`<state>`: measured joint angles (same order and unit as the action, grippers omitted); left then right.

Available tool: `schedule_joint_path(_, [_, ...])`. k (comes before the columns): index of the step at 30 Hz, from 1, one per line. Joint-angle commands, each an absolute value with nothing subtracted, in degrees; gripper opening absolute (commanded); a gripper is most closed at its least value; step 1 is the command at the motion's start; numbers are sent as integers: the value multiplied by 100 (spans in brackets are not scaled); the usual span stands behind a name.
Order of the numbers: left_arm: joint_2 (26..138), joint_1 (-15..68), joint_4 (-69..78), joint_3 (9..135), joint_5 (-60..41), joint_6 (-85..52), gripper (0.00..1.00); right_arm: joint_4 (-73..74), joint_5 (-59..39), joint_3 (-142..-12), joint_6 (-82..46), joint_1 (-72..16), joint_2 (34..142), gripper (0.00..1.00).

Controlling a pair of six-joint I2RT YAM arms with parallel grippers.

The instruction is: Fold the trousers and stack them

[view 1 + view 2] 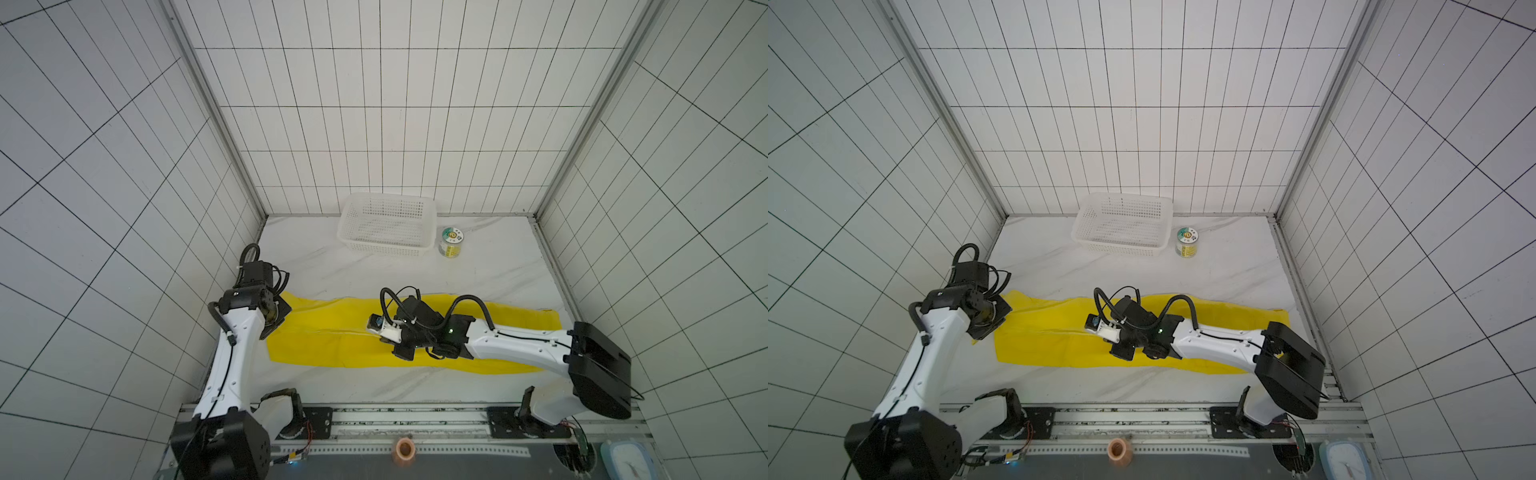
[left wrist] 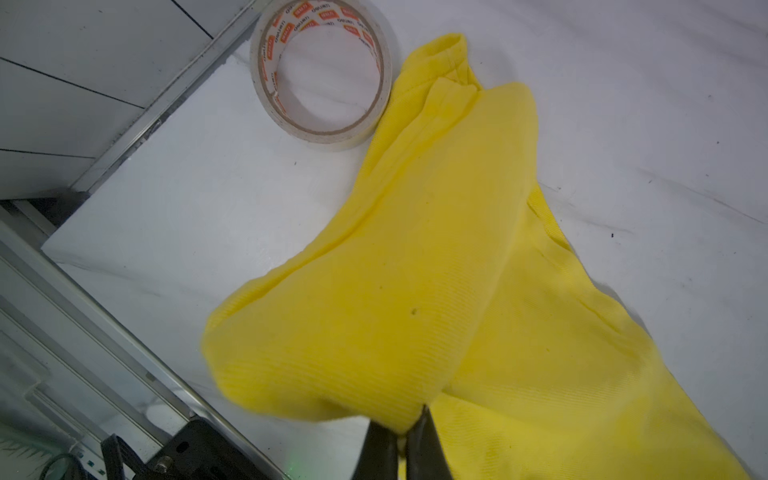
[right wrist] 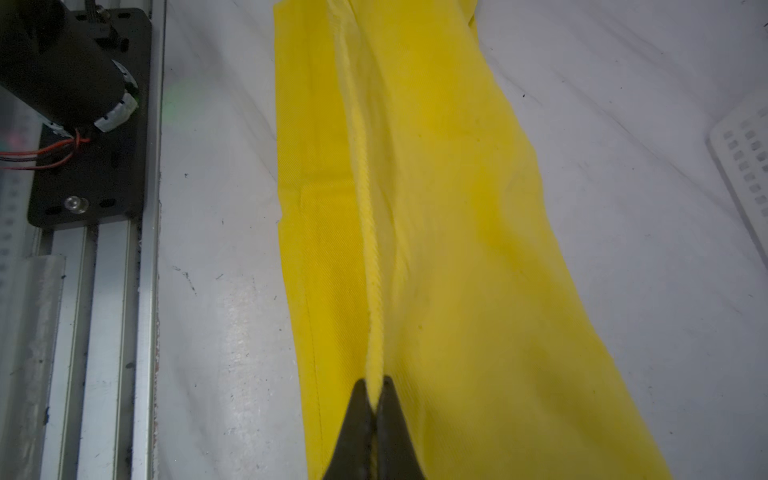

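Note:
The bright yellow trousers point(image 1: 328, 340) point(image 1: 1050, 345) lie stretched out left to right across the white table in both top views. My left gripper point(image 1: 274, 328) point(image 1: 986, 326) is at their left end. In the left wrist view it point(image 2: 415, 419) is shut on a lifted fold of the trousers point(image 2: 374, 311). My right gripper point(image 1: 384, 337) point(image 1: 1104, 337) reaches in over the middle of the cloth. The right wrist view shows it point(image 3: 375, 384) shut on a raised lengthwise ridge of the trousers point(image 3: 457, 249).
A white perforated basket point(image 1: 386, 249) point(image 1: 1121, 248) point(image 3: 744, 166) stands at the back of the table, with a small can point(image 1: 451, 242) point(image 1: 1187, 242) to its right. A roll of tape point(image 2: 324, 139) lies by the trousers' end near the wall. The arm rail point(image 3: 116, 332) runs along the front edge.

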<state>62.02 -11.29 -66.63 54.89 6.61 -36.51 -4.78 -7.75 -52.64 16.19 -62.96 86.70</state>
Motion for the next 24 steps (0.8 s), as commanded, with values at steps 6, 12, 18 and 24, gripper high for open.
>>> schedule_joint_path(6, [6560, -1313, -6037, 4717, 1054, -3654, 0, -506, -1481, -4890, 1561, -6494, 9305, 10])
schedule_joint_path(12, [7023, -1339, -5778, 4630, 919, -3722, 10, -427, -1723, -4979, 1485, -6584, 9676, 24])
schedule_joint_path(18, [6912, -1376, -5865, 4669, 1017, -3871, 27, -594, -1865, -4942, 1287, -6341, 9152, 34])
schedule_joint_path(24, [6466, -1336, -6062, 5098, 1008, -3896, 38, -152, -2324, -4534, -215, -4978, 8237, 35])
